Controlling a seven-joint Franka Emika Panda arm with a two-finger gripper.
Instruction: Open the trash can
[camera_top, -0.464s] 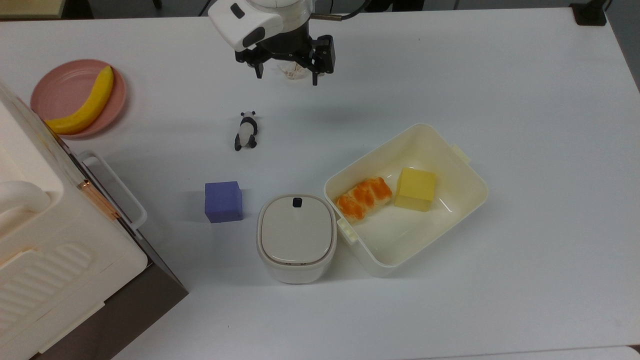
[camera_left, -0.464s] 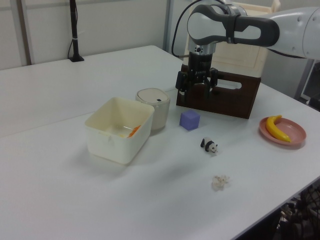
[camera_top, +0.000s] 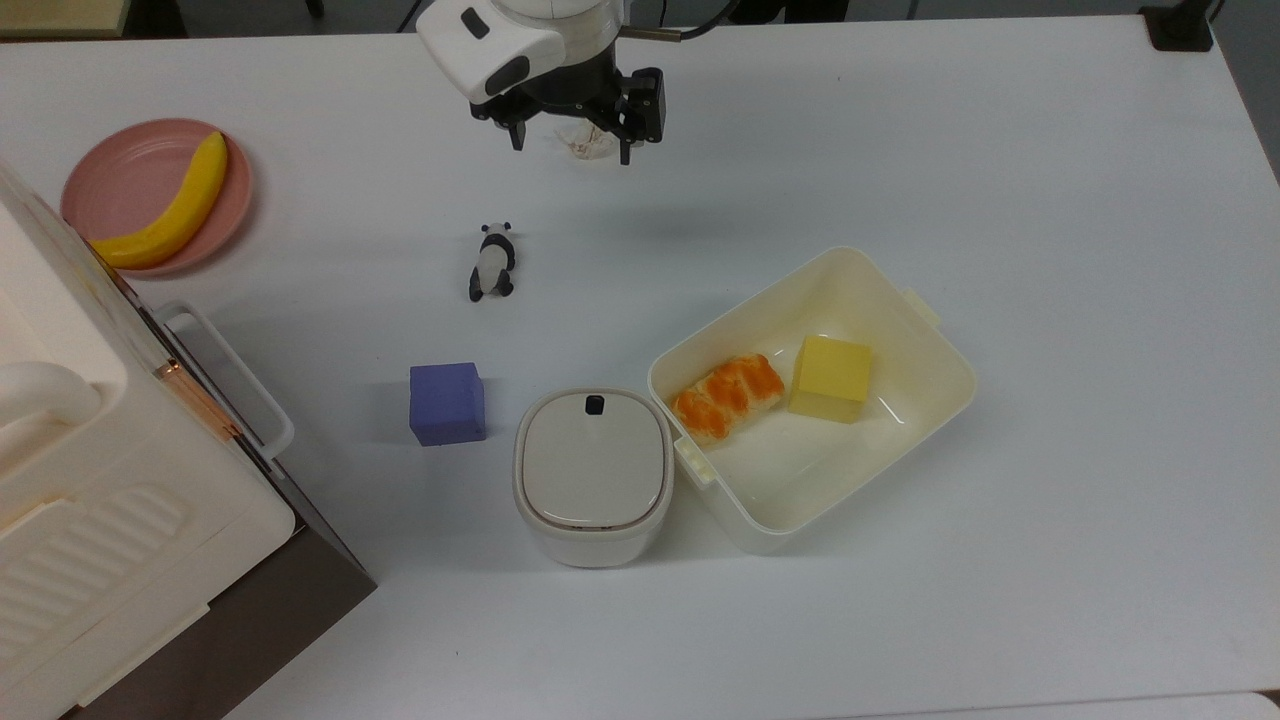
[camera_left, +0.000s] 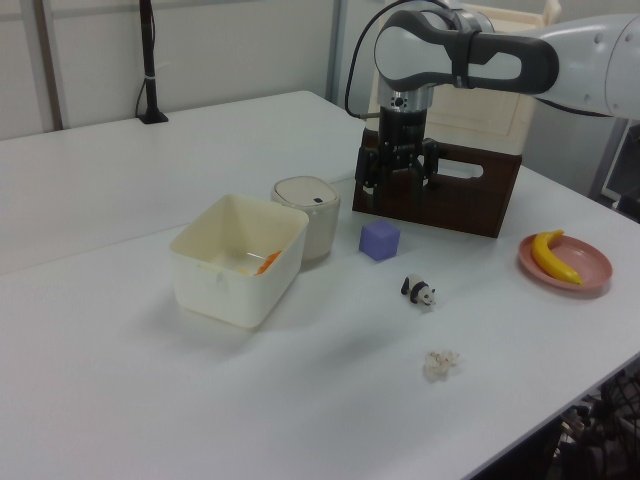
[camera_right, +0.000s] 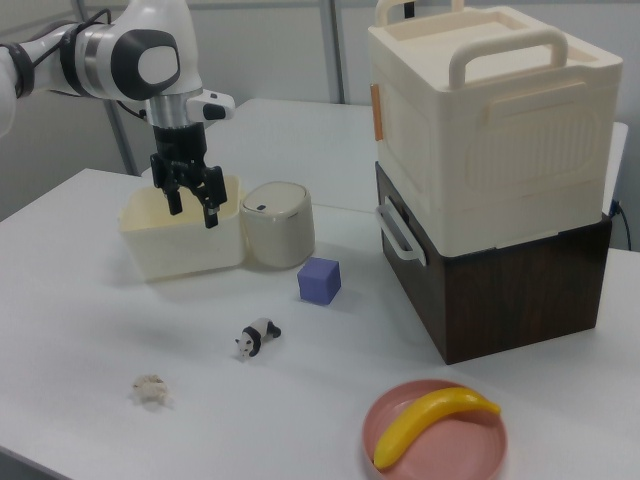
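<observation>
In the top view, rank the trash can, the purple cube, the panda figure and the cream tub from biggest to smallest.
1. Cream tub
2. Trash can
3. Purple cube
4. Panda figure

The gaps look clear in the top view; no two look alike.

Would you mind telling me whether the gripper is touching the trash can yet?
Apart. In the top view the open gripper is well away from the trash can, bare table and a toy panda between them.

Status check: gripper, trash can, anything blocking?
Gripper open, empty, high over the table, far from the trash can. Lid shut, button untouched. Tub touching the can's side; top approach looks free.
</observation>
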